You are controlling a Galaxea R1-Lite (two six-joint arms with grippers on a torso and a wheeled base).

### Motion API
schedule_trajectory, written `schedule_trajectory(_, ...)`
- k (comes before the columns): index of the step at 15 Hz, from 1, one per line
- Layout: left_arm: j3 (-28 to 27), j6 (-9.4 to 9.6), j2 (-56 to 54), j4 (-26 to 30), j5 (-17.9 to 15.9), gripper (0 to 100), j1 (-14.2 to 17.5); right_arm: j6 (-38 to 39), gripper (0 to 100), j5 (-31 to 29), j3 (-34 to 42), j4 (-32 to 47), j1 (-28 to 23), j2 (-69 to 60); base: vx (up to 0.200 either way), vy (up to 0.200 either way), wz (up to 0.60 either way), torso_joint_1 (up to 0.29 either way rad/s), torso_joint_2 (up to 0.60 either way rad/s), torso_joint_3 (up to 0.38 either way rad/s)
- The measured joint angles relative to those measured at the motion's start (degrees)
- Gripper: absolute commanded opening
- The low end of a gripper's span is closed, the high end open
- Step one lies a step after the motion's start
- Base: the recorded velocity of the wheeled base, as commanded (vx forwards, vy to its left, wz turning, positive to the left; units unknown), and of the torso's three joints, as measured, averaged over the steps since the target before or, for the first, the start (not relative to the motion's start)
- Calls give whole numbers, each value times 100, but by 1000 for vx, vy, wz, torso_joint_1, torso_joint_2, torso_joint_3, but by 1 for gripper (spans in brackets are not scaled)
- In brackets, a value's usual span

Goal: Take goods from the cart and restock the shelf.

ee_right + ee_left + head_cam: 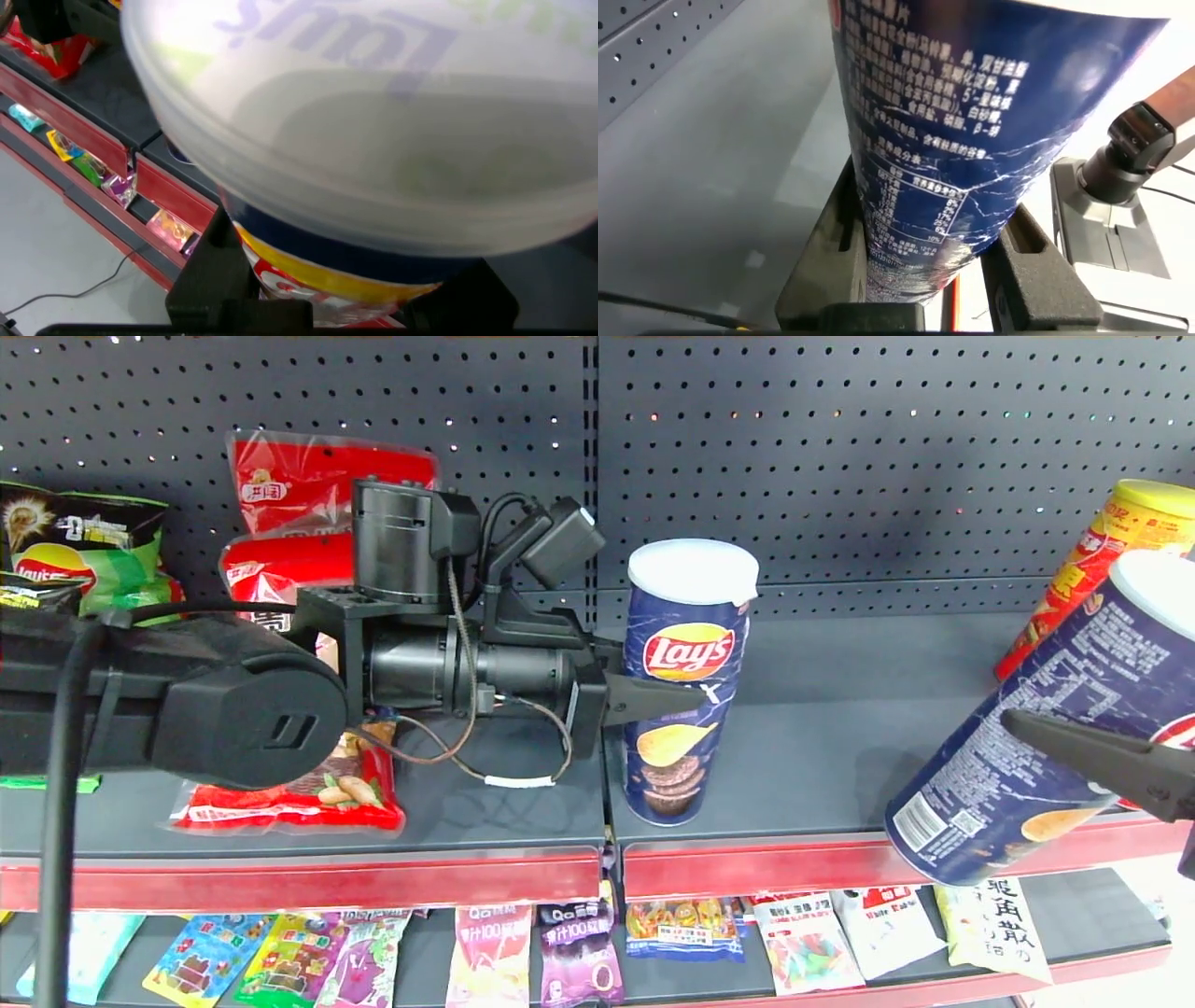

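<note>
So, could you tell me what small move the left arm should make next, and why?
Probably open the left gripper and release the upright blue can: it looks to stand on the shelf already, clear of the tilted can held by the right gripper.

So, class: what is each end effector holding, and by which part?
The left end effector grips the upright blue chip can at mid-body; the right end effector grips the tilted blue can around its body.
</note>
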Motion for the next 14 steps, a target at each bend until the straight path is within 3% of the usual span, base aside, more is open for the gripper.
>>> schedule_trajectory(9,154,2,-132,-20,-4,0,-11,0,0,11,5,0,1,23,0,0,0,0,0,0)
schedule_trajectory(10,190,2,-145,-27,-4,100,-11,0,0,11,-2,0,0,26,0,0,0,0,0,0)
schedule_trajectory(14,254,-1,-167,-9,-4,100,-6,0,0,13,-232,0,4,160,0,0,0,0,0,0)
